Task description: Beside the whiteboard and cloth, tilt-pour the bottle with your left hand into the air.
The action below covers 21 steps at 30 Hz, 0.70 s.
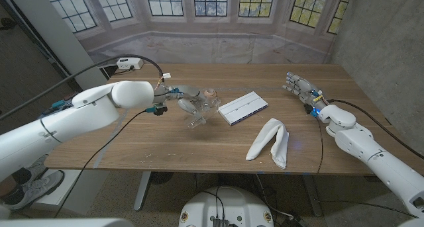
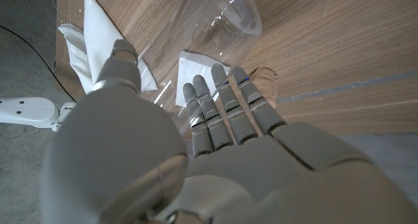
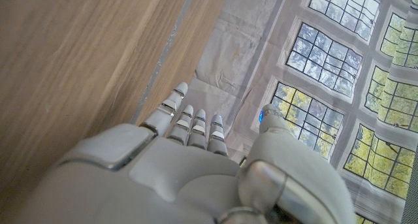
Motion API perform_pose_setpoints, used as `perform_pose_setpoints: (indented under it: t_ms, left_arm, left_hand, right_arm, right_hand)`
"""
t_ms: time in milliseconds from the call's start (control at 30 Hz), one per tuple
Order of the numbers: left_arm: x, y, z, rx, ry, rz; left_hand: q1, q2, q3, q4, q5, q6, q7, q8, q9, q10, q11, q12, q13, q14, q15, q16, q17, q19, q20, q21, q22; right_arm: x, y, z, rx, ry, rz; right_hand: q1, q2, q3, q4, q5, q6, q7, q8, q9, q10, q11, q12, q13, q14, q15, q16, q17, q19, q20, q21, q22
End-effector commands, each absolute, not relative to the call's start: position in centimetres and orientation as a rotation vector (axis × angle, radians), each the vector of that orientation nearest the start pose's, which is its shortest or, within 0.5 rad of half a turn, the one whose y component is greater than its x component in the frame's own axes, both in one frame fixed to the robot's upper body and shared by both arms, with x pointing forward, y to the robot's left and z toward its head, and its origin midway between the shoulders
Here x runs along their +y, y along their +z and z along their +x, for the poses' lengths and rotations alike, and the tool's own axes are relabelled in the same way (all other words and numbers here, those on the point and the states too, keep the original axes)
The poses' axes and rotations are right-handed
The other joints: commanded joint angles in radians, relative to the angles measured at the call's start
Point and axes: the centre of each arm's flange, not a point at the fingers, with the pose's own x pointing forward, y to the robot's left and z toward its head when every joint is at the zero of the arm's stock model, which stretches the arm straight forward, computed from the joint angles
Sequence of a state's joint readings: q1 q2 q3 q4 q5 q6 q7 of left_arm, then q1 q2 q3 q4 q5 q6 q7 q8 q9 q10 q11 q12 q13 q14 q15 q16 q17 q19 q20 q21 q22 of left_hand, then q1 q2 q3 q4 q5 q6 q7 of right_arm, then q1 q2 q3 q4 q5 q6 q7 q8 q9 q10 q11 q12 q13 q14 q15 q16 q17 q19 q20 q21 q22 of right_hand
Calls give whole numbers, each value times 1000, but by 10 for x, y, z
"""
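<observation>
My left hand [image 1: 173, 96] holds a clear plastic bottle [image 1: 197, 108] tilted over above the table, left of centre. A separate beige object stands on the table behind it. In the left wrist view the fingers [image 2: 222, 110] curl round the clear bottle [image 2: 219, 18], with the beige object [image 2: 265, 80] beside them. A white whiteboard [image 1: 244, 108] lies flat just right of the bottle. A crumpled white cloth [image 1: 270, 143] lies nearer the front edge, also seen in the left wrist view [image 2: 91, 38]. My right hand [image 1: 301, 88] stands at the table's right side, fingers apart, holding nothing.
The wooden table [image 1: 132, 147] carries a white power strip [image 1: 127, 65] with a black cable at its back left corner. A concrete wall stands close on the right. Bare wood lies in front of the bottle and at the back middle.
</observation>
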State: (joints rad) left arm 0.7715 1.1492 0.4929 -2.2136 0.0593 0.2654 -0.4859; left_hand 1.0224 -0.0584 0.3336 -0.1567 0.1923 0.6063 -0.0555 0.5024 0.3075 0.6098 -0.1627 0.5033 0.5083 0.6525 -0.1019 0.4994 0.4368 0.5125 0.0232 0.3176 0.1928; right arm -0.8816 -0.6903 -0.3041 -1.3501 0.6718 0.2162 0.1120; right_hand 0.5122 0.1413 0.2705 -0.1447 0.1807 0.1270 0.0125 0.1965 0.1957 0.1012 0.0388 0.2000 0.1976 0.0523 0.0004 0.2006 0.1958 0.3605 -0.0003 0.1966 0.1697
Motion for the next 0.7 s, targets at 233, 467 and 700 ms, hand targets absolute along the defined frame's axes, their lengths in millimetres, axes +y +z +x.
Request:
perform_pose_setpoints:
  t_ms: [233,467,700]
  left_arm:
    - [191,65,502,-293,-629,1600]
    - [191,67,503,-229,-662,1650]
    - [189,70,502,-201,-673,1695]
  left_hand:
    - [118,148,10,6,7,113,48,5,0,7,-5,3,10,45,-47,-9,8,-5,-1,1,3]
    - [121,152,15,5,9,112,48,6,-1,7,-1,3,15,45,-45,-15,5,-9,1,-1,3]
    - [118,156,15,7,10,120,46,10,-2,11,-4,4,20,47,-45,-16,8,-11,2,-2,2]
  right_arm:
    - [-369,-11,635,-579,177,-87]
    - [-370,-10,631,-597,171,-82]
    - [-369,-11,628,-605,170,-78]
  right_hand:
    - [16,-1,6,-6,3,10,6,7,2,11,-1,5,5,13,0,9,0,9,-3,-1,2]
    - [18,-1,7,-6,3,10,6,6,2,12,1,5,5,13,0,9,0,9,-2,-1,2]
    - [19,-1,7,-6,4,10,5,6,2,12,-1,5,5,13,-1,8,0,9,-3,-2,2]
